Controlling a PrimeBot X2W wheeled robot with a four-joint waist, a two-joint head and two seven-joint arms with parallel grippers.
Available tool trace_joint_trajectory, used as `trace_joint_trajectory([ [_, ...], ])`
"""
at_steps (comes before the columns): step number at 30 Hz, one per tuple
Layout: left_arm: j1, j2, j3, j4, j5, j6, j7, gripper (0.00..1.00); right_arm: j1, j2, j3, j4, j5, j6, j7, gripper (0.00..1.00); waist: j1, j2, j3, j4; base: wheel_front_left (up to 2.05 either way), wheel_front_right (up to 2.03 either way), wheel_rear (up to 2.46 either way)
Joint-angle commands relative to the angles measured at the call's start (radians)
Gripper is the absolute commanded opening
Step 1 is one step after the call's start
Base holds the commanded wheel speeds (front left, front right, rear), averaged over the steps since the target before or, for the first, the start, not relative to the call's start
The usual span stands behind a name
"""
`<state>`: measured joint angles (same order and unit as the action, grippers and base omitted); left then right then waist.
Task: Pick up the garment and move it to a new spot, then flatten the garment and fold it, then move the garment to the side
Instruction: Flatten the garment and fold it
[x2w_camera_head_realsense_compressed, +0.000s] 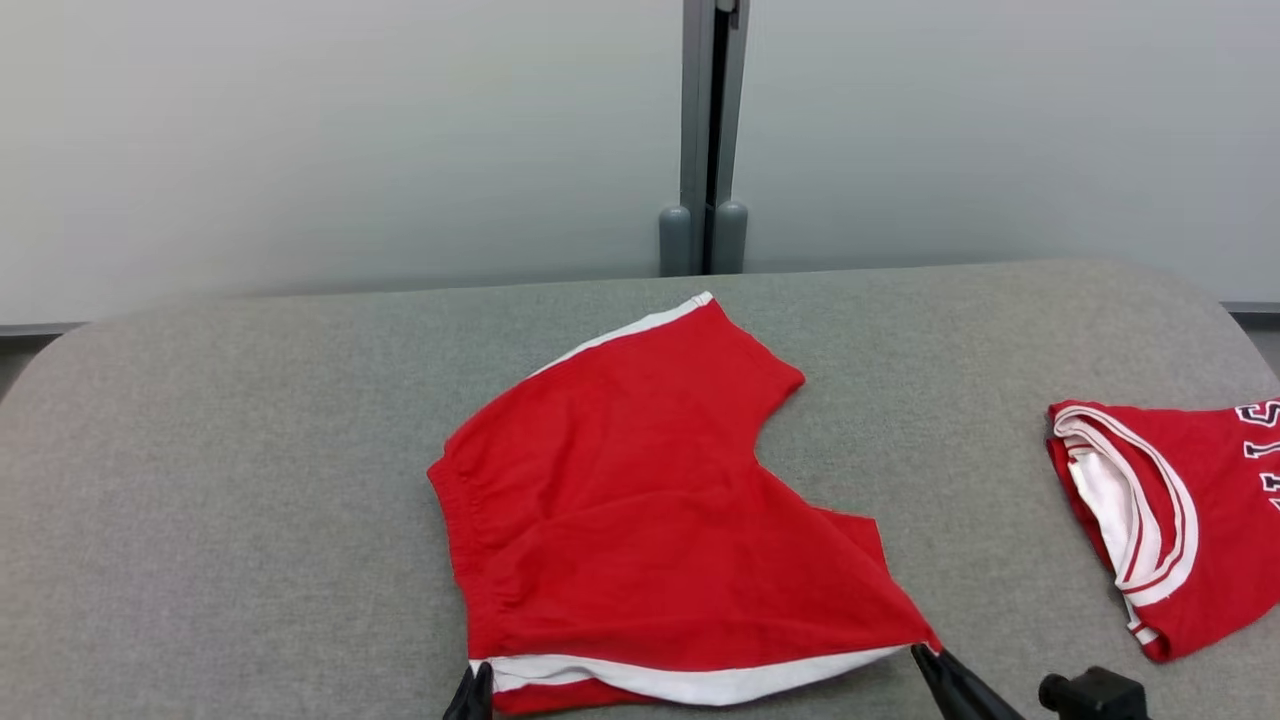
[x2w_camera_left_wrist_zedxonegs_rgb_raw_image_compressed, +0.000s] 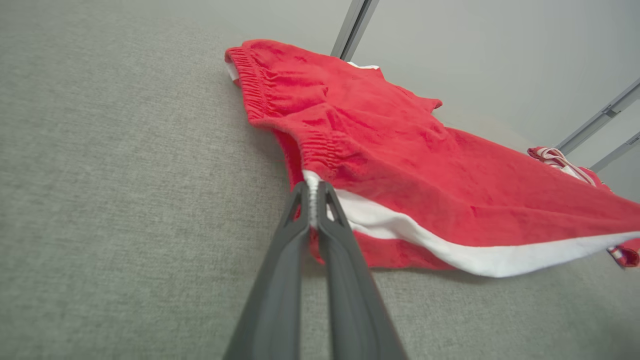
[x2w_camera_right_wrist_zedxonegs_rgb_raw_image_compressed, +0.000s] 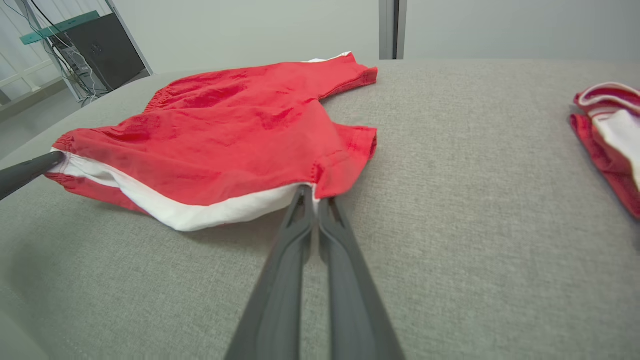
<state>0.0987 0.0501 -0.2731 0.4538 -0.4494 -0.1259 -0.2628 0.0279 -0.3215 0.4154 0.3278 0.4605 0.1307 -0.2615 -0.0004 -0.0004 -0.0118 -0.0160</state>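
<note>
Left gripper (x2w_camera_left_wrist_zedxonegs_rgb_raw_image_compressed: 313, 192) is clamped on the near white-striped edge of the red shorts (x2w_camera_head_realsense_compressed: 640, 500) at the waistband corner; right gripper (x2w_camera_right_wrist_zedxonegs_rgb_raw_image_compressed: 311, 196) is pinched shut on that edge's leg corner. Both pairs of fingers (x2w_camera_left_wrist_zedxonegs_rgb_raw_image_compressed: 345, 280) are laid low, almost along the grey table (x2w_camera_head_realsense_compressed: 200, 480). Beyond, the shorts are spread out. A red jersey (x2w_camera_head_realsense_compressed: 1170, 510) is seen well apart, right of the shorts.

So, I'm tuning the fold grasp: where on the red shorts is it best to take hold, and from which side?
Probably the two ends of the white-striped edge, approached low from the robot's side: the red shorts lie flat with that edge nearest, corners exposed. The left gripper is shut on the waistband end, the right gripper on the leg-hem end.
</note>
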Motion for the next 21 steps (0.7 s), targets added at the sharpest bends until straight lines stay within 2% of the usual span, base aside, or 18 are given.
trace_joint_trajectory([
  [1, 0.004, 0.001, -0.002, -0.011, -0.004, -0.008, -0.002, 0.00, 0.013, -0.007, -0.013, -0.016, 0.008, 0.000, -0.005, 0.00, 0.0004, 0.0004, 0.002, 0.006, 0.00, 0.00, 0.00],
  [10, -0.086, 0.001, -0.023, -0.085, -0.019, -0.008, -0.002, 0.00, -0.104, -0.004, -0.096, -0.036, -0.008, 0.000, -0.005, 0.00, 0.0004, 0.0004, 0.048, 0.043, 0.00, 0.00, 0.00],
  [15, -0.202, 0.000, -0.034, -0.097, -0.039, -0.007, -0.002, 0.00, -0.276, -0.020, -0.113, 0.021, -0.028, 0.000, -0.004, 0.00, 0.0004, 0.0004, 0.124, 0.079, 0.00, 0.00, 0.00],
  [21, -0.360, 0.000, -0.078, -0.091, -0.100, 0.035, -0.002, 0.00, -0.512, -0.058, -0.083, 0.124, -0.056, 0.000, -0.004, 0.00, 0.0004, 0.0004, 0.242, 0.130, 0.00, 0.00, 0.00],
])
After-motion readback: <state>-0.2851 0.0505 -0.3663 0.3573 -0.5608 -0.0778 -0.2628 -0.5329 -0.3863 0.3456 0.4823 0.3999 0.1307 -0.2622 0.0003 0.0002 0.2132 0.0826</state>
